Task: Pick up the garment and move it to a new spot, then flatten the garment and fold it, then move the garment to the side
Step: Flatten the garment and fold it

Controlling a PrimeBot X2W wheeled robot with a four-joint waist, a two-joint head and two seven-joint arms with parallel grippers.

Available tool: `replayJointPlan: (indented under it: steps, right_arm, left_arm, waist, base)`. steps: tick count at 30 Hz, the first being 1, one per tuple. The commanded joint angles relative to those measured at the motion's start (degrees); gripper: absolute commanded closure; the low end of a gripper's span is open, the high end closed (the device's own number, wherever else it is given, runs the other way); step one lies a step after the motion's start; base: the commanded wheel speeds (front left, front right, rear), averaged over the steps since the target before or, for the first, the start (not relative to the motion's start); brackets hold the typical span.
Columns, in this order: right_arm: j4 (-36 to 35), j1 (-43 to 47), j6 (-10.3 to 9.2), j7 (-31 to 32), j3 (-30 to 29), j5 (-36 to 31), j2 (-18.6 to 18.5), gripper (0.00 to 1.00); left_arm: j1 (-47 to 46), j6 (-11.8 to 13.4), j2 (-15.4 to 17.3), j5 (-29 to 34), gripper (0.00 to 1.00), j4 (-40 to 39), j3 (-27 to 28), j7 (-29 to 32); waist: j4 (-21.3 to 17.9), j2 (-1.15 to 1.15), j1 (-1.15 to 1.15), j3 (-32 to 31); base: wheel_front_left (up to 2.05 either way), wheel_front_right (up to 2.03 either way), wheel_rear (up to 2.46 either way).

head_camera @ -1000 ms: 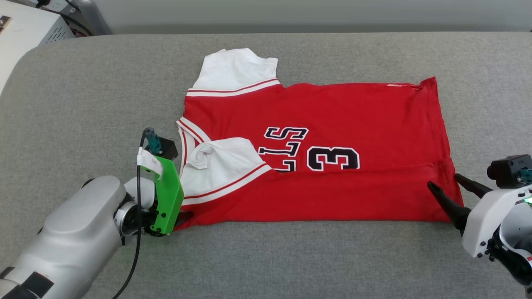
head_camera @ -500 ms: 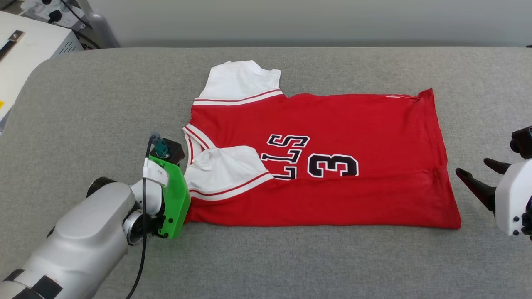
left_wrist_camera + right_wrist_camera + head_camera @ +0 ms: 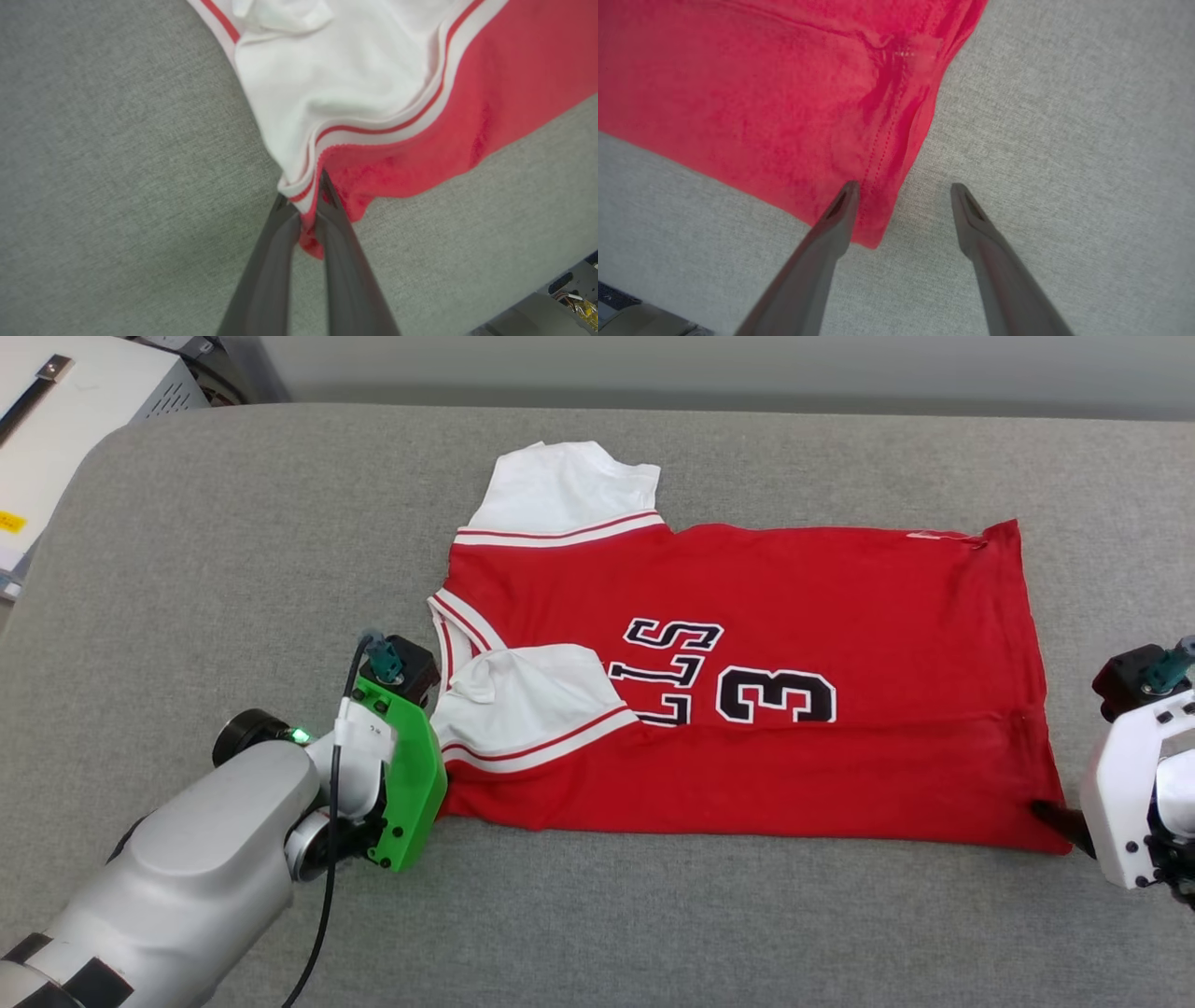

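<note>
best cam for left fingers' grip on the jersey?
Left wrist view: left gripper fingers pinch the garment corner, close up. Head view: its green mount covers them. Right wrist view has the opposite hem corner.

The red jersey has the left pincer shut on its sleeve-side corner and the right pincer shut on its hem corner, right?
No. The right pincer is open, one finger over the hem corner of the red jersey, per the right wrist view. The left pincer is shut on the sleeve-side corner.

Garment (image 3: 794,588) lies between left gripper (image 3: 303,196) and, perhaps touching, right gripper (image 3: 904,185).
</note>
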Motion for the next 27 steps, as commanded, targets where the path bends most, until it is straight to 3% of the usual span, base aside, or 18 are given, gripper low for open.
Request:
replayJointPlan:
  steps: [1,10,11,12,13,20,27]
  right_arm:
    - [1.7,-1.3,-0.04,0.2,0.6,-0.1,1.0,0.0]
    - [10.3,-1.3,-0.04,-0.4,7.5,1.6,4.6,0.0]
    - [10.5,-1.3,-0.04,-1.0,8.0,2.1,4.7,0.29]
    - [10.7,-1.4,-0.04,-2.3,8.2,2.7,4.7,0.87]
    - [10.7,-1.5,-0.04,-3.4,8.3,3.0,4.5,1.0]
    - [7.9,-0.8,-0.04,-11.0,7.3,5.5,1.7,1.0]
    - [1.5,5.0,-0.04,-12.3,5.4,7.4,-3.3,1.0]
  left_arm:
    - [-1.3,-0.1,0.3,1.3,1.0,-0.2,-0.1,-0.3]
    - [-1.1,0.2,0.3,2.2,1.0,-0.2,-0.8,-1.2]
    - [-0.7,0.2,0.3,2.1,1.0,-0.1,-0.9,-1.4]
    - [-0.2,0.2,0.3,2.0,1.0,0.0,-0.9,-1.6]
    - [0.1,0.3,0.3,1.9,1.0,0.0,-0.9,-1.7]
    - [3.9,0.7,2.7,0.7,1.0,-1.4,-0.7,-3.7]
    - [7.3,1.9,6.6,-0.7,1.0,-7.5,-0.8,-2.9]
  waist:
    - [0.4,0.0,0.0,1.2]
    - [0.2,0.0,0.0,2.4]
    - [0.1,0.0,0.0,2.2]
    - [-0.1,0.0,0.0,1.8]
    - [-0.2,0.0,0.0,1.5]
    - [-0.9,0.0,0.0,-4.0]
    - [-0.4,0.0,0.0,-7.4]
  base:
    - [0.0,0.0,0.0]
    - [0.0,0.0,0.0]
    - [0.0,0.0,0.0]
    - [0.0,0.0,0.0]
    - [0.0,0.0,0.0]
    - [0.0,0.0,0.0]
    - [0.0,0.0,0.0]
